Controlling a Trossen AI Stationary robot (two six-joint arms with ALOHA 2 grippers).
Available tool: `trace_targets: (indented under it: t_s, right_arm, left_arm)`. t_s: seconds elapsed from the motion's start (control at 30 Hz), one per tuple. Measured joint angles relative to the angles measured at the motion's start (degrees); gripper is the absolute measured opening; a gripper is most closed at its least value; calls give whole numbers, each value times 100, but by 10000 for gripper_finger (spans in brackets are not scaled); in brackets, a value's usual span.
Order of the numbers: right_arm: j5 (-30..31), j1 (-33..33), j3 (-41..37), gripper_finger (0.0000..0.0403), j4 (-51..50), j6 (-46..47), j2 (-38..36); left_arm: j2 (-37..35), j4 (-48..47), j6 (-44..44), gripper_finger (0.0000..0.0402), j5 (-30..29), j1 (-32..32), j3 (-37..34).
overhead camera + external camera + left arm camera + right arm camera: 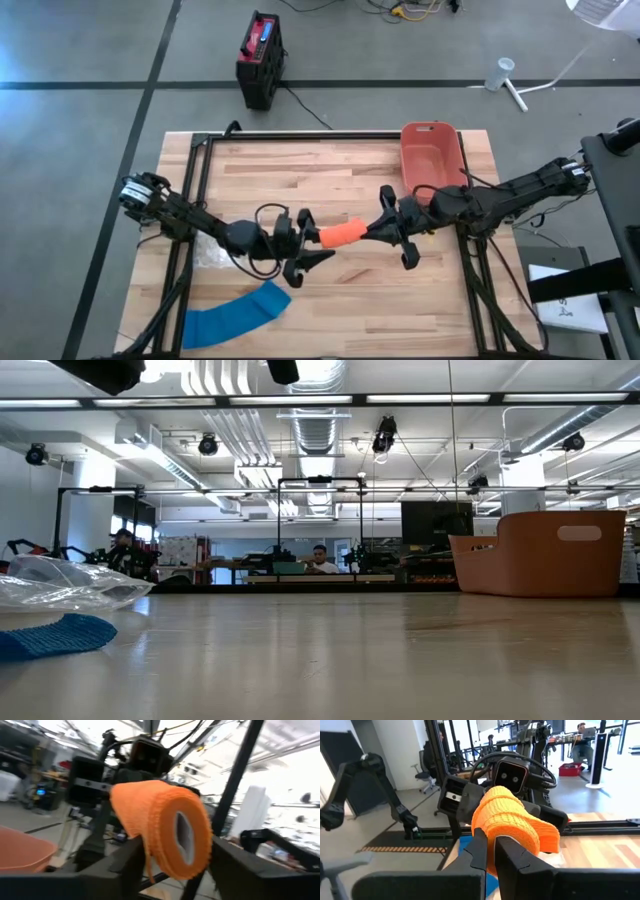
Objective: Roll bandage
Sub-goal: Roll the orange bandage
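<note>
Bandage first: the orange roll of crinkled elastic bandage (342, 235) hangs in the air between our two hands, above the middle of the pale wooden slatted surface (350, 300), with its long axis running across from one hand to the other. Our right hand (388, 232) has its fingers pinched shut on the roll's far end, as its own wrist view shows (512, 827). Our left hand (308, 243) stands just beside the near end with its fingers parted on either side of the roll (we judge it is not gripping, since both fingers show apart from the fabric in the left wrist view (165, 827)).

So the coming move turns on this: the roll lies straight ahead of the left hand, end-on, its hollow core facing that hand.

Well apart, toward the left front of the surface, a loose blue strip of bandage (235, 315) lies flat, and a terracotta plastic bin (428, 155) sits near the far edge.

Hard to make out: whether the left fingers touch the roll at all. The low view shows only dark parts of a hand at its top edge.
</note>
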Motion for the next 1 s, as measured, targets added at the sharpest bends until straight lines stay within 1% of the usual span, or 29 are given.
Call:
trace_targets:
  t_s: [0.17, 0.2, 0.27, 0.37, 0.5, 0.6, 0.7, 0.8, 0.9, 1.0]
  right_arm:
    - [20, 0, 2, 11, -121, -206, -4]
    - [28, 0, 3, 16, -171, -214, -4]
    - [28, 0, 4, 33, -258, -230, -7]
    - [35, 0, 4, 72, -352, -317, -14]
    - [55, 0, 1, 123, -743, -481, -236]
    - [424, 52, -4, 146, -1089, -680, -523]
    - [1030, 219, -15, 153, -1350, -1157, -814]
    - [1691, 426, -15, 153, -1459, -1659, -992]
    - [2182, 626, -22, 145, -1363, -2156, -970]
    - [2614, 801, -78, 131, -921, -2638, -755]
  left_arm:
    - [0, -73, 344, 54, -291, 31, 0]
    - [0, -76, 393, 34, -314, 34, 0]
    - [0, -78, 448, 32, -323, 37, 0]
    - [0, -99, 456, 34, -432, 31, 0]
    - [0, -128, 471, 33, -468, 46, -5]
    - [-12, -55, 635, 33, -531, 47, -13]
    - [-79, 30, 784, 33, -721, 36, -13]
    - [-87, -60, 934, 33, -780, 55, -17]
    - [-90, -119, 1154, 33, -1179, 60, -17]
    - [-90, -308, 1513, 33, -1571, 73, -20]
